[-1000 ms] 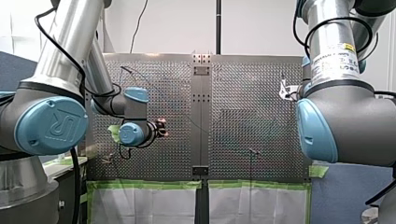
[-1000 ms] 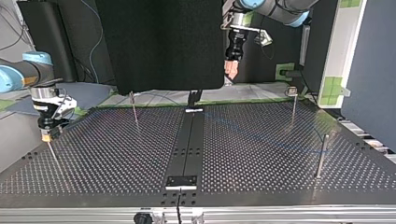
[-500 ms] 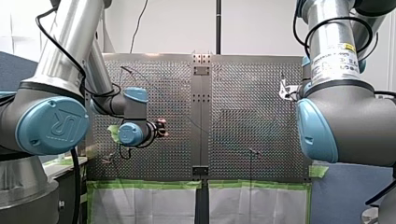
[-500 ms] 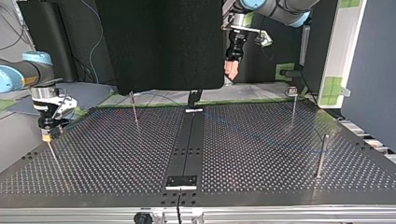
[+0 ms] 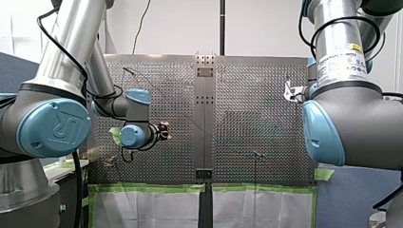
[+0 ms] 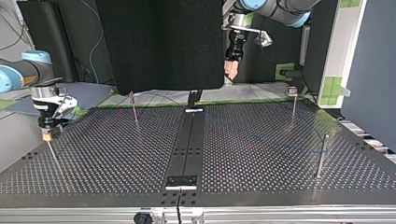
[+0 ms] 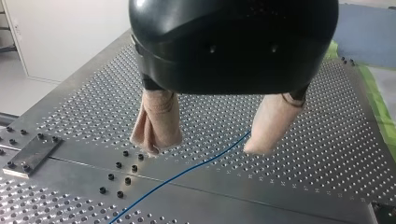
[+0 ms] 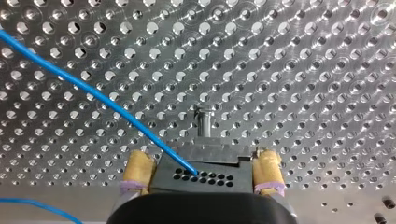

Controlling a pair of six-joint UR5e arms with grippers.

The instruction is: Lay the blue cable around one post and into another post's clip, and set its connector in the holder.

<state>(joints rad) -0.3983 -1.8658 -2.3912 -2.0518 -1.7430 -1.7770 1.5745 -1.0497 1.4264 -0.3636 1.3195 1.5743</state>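
My arms (image 5: 66, 47): silver tubes, light-blue joint caps (image 5: 52, 127), black cables (image 5: 76, 190). My left gripper (image 7: 201, 149) has beige pads (image 7: 156, 121), my right gripper (image 8: 202, 161) yellow.

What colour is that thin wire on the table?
Blue. The right wrist view shows the cable best, running into the connector.

Front and top views face across the shared table (image 6: 261, 154); 2 wrist views sit close.

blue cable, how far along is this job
The routing looks done: the blue cable runs across the table by way of the posts. In hand: my right tool grips the connector, near a post. My left tool hangs open, empty. Left: only seating the connector.
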